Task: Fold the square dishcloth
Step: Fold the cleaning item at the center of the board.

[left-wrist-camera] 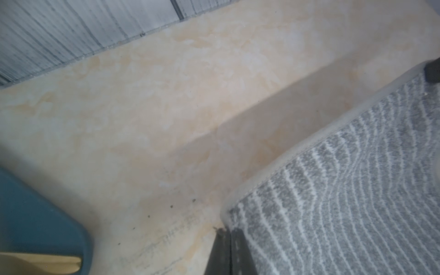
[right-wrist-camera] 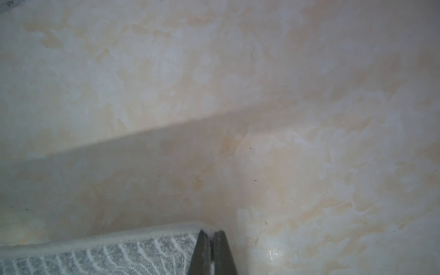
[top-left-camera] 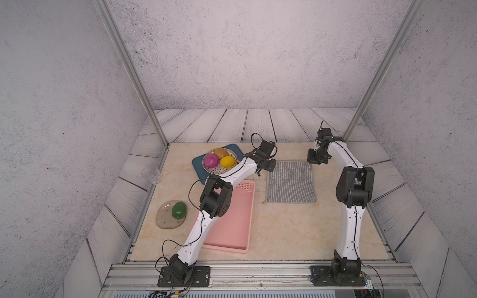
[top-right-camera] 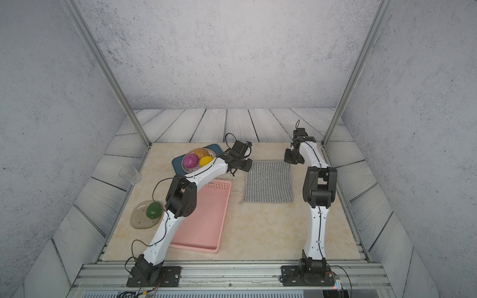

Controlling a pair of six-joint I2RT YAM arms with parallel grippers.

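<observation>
fruit bowl (top-left-camera: 216,170): upper left of centre, under the left forearm; a low swing could clip it.
left gripper (top-left-camera: 271,166): jaws narrow, pinching the cloth's upper left corner; only hem looks caught, so lifting may pull it free.
square dishcloth (top-left-camera: 290,182): far edge lifted, near edge still down, right of centre; unequal pulls would skew the fold.
right gripper (top-left-camera: 313,161): jaws narrow, nipping the upper right corner at the very tips; such a thin hold may slip.
</observation>
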